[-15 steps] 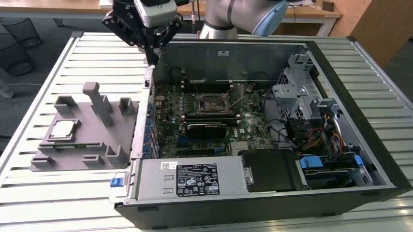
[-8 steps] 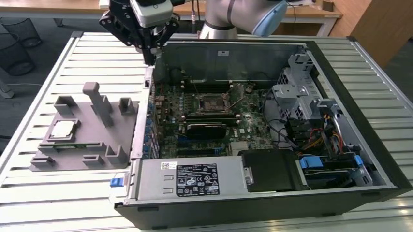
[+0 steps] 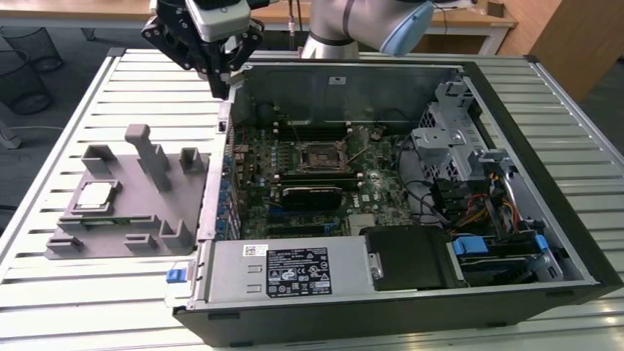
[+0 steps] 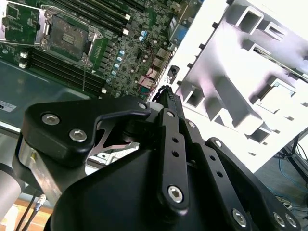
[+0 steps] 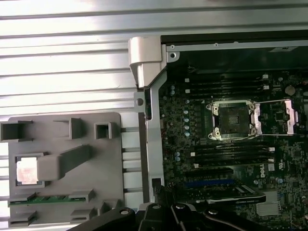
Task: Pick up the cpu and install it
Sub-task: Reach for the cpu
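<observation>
One cpu (image 3: 95,195) lies in grey holder (image 3: 137,223); claw (image 3: 222,89) hangs well apart.

Exterior view: slanting down over the whole open computer case (image 3: 410,80). First wrist view: straight down from above the case's side wall. Second wrist view: oblique, nearer that wall. All 3 share the case's socket (image 3: 320,156) (image 5: 234,120) (image 4: 67,36).

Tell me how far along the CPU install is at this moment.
Nothing looks done yet. The cpu lies in its slot on the grey fixture, on the exterior view's left, untouched. The tool, shut on nothing, hangs over the computer case edge beside that fixture. The socket on the motherboard stands open and empty. Both the pick-up and the install are left.
</observation>
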### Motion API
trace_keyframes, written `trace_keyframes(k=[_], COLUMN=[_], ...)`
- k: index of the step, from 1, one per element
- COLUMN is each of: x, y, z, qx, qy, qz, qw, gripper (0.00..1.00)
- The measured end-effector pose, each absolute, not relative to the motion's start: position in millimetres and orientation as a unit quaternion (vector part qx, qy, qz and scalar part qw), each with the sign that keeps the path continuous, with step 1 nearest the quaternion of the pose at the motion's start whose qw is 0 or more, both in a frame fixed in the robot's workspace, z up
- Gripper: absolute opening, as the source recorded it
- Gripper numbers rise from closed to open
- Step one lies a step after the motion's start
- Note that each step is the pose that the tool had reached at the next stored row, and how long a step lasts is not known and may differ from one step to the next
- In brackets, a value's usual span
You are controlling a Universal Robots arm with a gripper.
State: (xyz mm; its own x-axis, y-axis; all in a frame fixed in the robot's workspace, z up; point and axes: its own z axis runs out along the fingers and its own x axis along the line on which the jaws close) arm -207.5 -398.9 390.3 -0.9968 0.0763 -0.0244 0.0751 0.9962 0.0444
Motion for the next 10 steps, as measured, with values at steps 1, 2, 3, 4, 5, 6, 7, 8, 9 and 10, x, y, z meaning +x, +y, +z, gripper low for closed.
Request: trace_keyframes(k=[1,2,3,4,5,6,7,8,9,10], x=[-208.7,-210.0,-211.2,-212.4,-213.6,-214.6,-215.7,-216.8,-217.8,-218.9], y=[-398.9,-399.0,-398.9,-398.9,-398.9,-398.9,-399.0,-399.0,-399.0,-398.9], z=[390.2,390.2,390.1,390.0,390.0,389.9,389.8,389.8,389.7,389.7], qx=[0.038,0.038,0.038,0.038,0.038,0.038,0.038,0.038,0.038,0.038], qy=[0.999,0.999,0.999,0.999,0.999,0.999,0.999,0.999,0.999,0.999], qz=[0.022,0.022,0.022,0.022,0.022,0.022,0.022,0.022,0.022,0.022], qw=[0.013,0.013,0.013,0.013,0.013,0.013,0.013,0.013,0.013,0.013], gripper=[0.11,0.11,0.11,0.11,0.11,0.11,0.11,0.11,0.11,0.11])
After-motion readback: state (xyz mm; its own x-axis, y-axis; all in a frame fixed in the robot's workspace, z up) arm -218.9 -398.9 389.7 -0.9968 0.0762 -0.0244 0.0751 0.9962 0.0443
